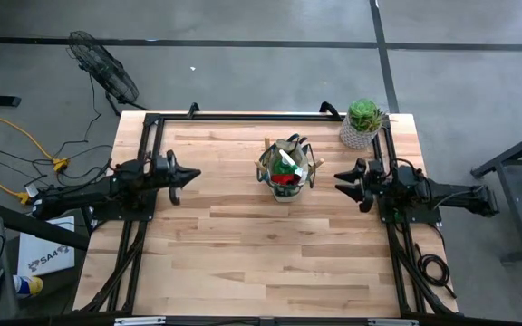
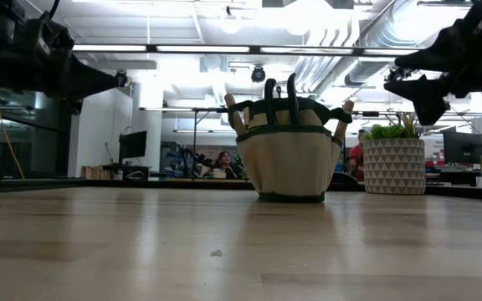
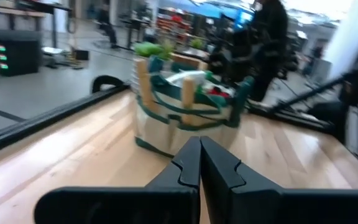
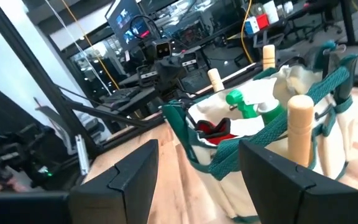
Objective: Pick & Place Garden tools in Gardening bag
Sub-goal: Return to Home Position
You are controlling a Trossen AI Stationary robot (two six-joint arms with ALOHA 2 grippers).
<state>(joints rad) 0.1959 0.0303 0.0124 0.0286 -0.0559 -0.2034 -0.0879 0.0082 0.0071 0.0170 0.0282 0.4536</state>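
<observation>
The gardening bag (image 1: 285,172), pale fabric with green trim, stands upright on its base on the table's far middle. Wooden handles (image 4: 301,127), a green spray bottle (image 4: 246,104), a red item (image 4: 216,132) and dark tool handles (image 2: 280,90) stick out of it. It also shows in the left wrist view (image 3: 185,112). My left gripper (image 1: 191,174) is shut and empty, left of the bag, above the table. My right gripper (image 1: 341,179) is open and empty, right of the bag, above the table.
A green succulent in a pale pot (image 1: 362,123) stands at the far right corner, close behind my right arm. Black frame rails (image 1: 143,181) run along the table's left, far and right edges. Bare wood (image 1: 270,263) lies between the bag and the near edge.
</observation>
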